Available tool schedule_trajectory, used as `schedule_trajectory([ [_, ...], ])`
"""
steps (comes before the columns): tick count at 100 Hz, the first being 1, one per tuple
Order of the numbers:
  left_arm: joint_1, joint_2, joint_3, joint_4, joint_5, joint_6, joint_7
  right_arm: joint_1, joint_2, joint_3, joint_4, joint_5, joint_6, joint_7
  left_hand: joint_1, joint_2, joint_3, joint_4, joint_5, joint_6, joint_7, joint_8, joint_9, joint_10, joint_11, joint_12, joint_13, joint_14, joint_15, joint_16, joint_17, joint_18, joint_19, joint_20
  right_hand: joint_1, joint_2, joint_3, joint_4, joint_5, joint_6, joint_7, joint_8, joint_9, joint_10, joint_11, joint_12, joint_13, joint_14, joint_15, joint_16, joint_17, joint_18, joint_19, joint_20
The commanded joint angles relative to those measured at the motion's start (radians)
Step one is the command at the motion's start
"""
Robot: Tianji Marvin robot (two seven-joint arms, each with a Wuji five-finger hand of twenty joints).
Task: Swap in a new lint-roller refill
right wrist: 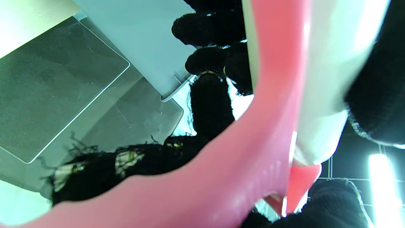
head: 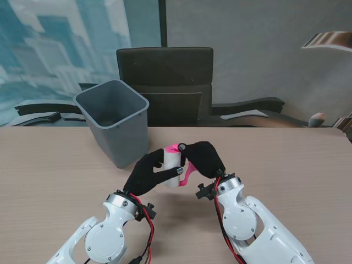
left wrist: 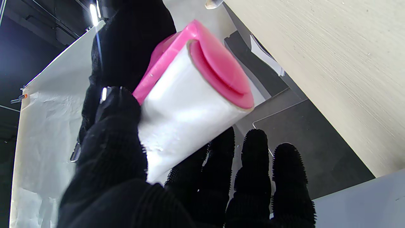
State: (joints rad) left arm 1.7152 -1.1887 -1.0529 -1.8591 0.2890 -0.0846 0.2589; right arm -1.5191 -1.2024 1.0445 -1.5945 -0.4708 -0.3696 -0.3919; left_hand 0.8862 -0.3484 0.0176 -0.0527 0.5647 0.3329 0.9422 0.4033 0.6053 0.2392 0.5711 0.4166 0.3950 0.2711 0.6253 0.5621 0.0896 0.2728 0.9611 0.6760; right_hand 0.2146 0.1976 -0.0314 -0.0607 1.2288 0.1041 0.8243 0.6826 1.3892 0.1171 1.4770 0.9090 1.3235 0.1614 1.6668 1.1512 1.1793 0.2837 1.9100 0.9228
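Nearest, at the bottom corners of the stand view: two white arm shells with red and black cables, rising toward mid-table.

Above the wrists, both black-gloved hands meeting over the pale wood-grain table. Left black-gloved five-finger hand wrapped around the white cylindrical lint-roller refill, thumb on one side, fingers curled around the other; in the left wrist view, thumb pressed against the paper wall, remaining fingers extended beneath the roll. Right black-gloved five-finger hand closed around the pink curved plastic roller handle; exact finger placement on the handle not resolvable, since the right wrist view is filled by blurred pink plastic.

Task object held clear of the table, between the two hands, refill seated on its pink core, pink end cap visible at the open end.

Handling, judged: light overall; refill a paper tube, crushable under a hard squeeze, outer surface glossy and probably slick or tacky. Best taken around the middle of the cylinder with a broad wrap, pulled along the core axis; handle rigid, best held firmly at the curved neck.

Farther from me, to the left: grey tapered plastic waste bin, upright, open, well apart from the hands.

Beyond the table edge: black office chair.

Hidden or unclear: far end of the refill, any locking feature on the core, a replacement roll (none in view), whether the refill sits loose or tight.
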Motion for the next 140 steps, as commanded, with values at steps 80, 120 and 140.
schedule_trajectory([
  [80,0.018,0.004,-0.036,0.0,0.049,-0.016,-0.002,-0.005,0.006,0.022,0.009,-0.099,0.003,-0.033,0.172,0.097,0.155,0.053,0.085,-0.209,0.215,0.018,0.017,-0.043,0.017,0.034,0.011,-0.026,0.024,0.01,0.005,-0.027,0.027,-0.006,0.114,0.023,0.043,0.033,-0.166,0.048,-0.173,0.018,-0.015,0.12,-0.537,-0.259,-0.015,0.004,-0.365,-0.497,-0.161,0.151,-0.26,-0.496],
  [120,-0.072,0.029,-0.051,0.179,0.402,-0.257,0.123,-0.068,0.024,0.123,-0.072,-0.183,-0.006,-0.046,0.17,0.101,0.152,0.051,0.084,-0.218,0.213,0.018,0.024,-0.045,0.017,0.034,0.016,-0.025,0.025,0.01,0.007,-0.023,0.027,-0.006,0.223,-0.183,0.274,0.053,-0.335,-0.001,-0.316,0.025,-0.42,0.158,-0.713,-0.381,-0.294,0.058,-0.898,-0.624,-0.601,0.099,-0.456,-0.358],
  [140,-0.098,0.036,-0.045,0.217,0.469,-0.304,0.164,-0.089,0.038,0.138,-0.101,-0.232,-0.014,-0.021,0.169,0.104,0.148,0.05,0.085,-0.225,0.215,0.019,0.028,-0.048,0.019,0.035,0.022,-0.027,0.027,0.01,0.013,-0.022,0.03,-0.006,0.27,-0.393,0.429,0.049,-0.421,-0.051,-0.366,0.02,-0.572,0.119,-0.768,-0.394,-0.445,-0.004,-0.994,-0.645,-0.759,0.052,-0.586,-0.351],
])
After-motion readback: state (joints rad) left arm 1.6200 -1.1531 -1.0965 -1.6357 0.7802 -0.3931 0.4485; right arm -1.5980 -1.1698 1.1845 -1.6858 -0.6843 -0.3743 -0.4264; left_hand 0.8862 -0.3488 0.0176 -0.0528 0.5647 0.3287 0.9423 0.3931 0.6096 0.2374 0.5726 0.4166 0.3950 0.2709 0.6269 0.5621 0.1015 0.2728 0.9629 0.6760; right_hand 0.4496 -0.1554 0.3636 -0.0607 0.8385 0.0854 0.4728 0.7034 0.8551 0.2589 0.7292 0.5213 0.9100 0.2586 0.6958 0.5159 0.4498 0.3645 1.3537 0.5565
